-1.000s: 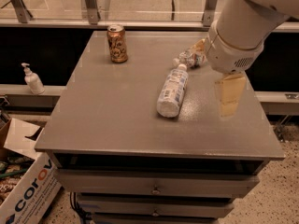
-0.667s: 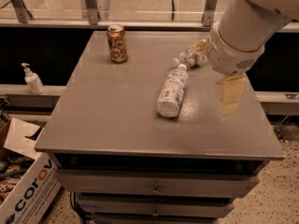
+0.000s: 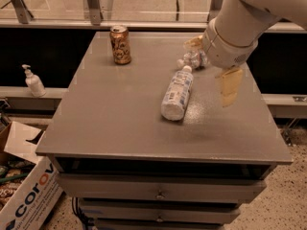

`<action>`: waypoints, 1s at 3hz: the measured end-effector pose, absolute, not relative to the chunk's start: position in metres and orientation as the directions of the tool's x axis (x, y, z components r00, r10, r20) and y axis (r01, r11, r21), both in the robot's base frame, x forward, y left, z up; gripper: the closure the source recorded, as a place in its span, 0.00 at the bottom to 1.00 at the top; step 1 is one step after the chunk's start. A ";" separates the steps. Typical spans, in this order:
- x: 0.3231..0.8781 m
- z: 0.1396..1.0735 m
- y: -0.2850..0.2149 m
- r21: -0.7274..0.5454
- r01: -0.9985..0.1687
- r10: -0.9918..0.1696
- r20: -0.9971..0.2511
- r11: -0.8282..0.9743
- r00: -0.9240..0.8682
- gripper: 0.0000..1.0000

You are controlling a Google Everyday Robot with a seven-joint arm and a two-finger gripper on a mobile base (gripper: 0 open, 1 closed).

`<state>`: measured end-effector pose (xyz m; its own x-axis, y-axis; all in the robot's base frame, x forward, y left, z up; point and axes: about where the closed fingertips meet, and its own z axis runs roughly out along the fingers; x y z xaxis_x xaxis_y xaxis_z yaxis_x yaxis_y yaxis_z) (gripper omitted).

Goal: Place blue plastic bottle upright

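The blue plastic bottle (image 3: pixel 176 96) lies on its side in the middle of the grey table (image 3: pixel 110 119), its white cap pointing to the far side and slightly right. My gripper (image 3: pixel 211 71) hangs above the table just right of the bottle, not touching it. It is open and empty: one yellowish finger (image 3: pixel 228 87) hangs to the right of the bottle, and the other shows at the far side near the small bottle.
A small crinkled clear bottle (image 3: pixel 194 60) lies just beyond the blue bottle's cap, partly hidden by my arm. A brown can (image 3: pixel 120 44) stands at the far left. A soap dispenser (image 3: pixel 33 82) and a cardboard box (image 3: pixel 29 195) are left of the table.
My gripper has shifted slightly to the left, toward the bottle. The bottle, the can and the small bottle have not moved.
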<state>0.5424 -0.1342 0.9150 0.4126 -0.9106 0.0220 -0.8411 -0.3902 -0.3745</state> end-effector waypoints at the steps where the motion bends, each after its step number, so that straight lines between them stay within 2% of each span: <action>1: 0.563 0.903 -0.123 -0.373 -0.791 -0.864 0.061 -0.485 0.500 0.00; 3: 0.585 0.874 -0.097 -0.288 -0.684 -0.738 0.156 -0.670 0.657 0.00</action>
